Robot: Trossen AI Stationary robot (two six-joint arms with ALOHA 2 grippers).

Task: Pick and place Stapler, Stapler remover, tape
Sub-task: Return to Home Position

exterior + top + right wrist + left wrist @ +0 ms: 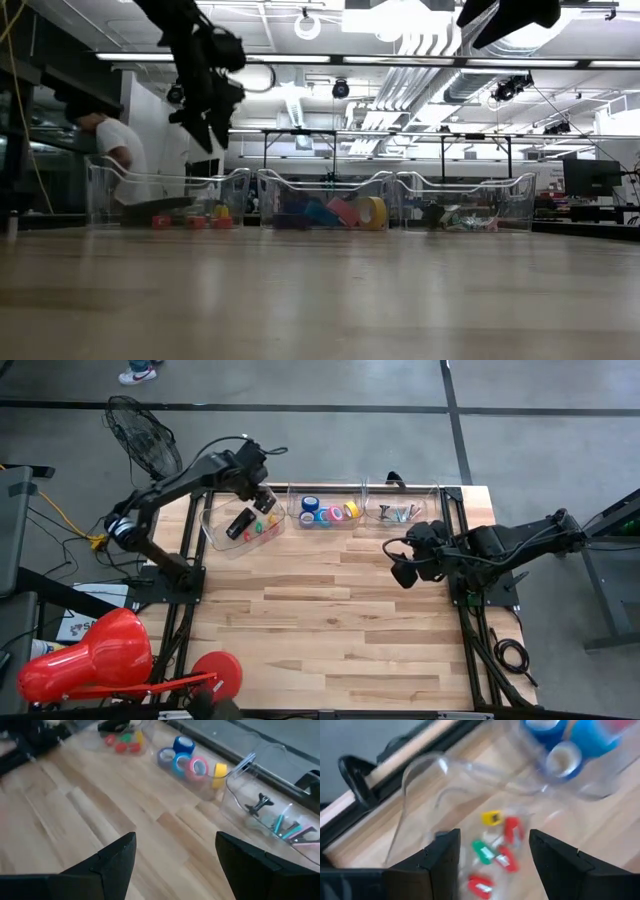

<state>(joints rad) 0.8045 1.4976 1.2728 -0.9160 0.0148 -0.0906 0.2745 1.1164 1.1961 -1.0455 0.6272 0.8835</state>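
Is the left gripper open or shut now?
Open: the left gripper shows its two fingers wide apart, holding nothing, above the left bin.

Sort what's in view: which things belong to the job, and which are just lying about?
Job: staplers in left bin, tape in middle bin, staple removers in right bin; left gripper open above left bin, right gripper open over the table.
Lying about: fan, red disc, cable.
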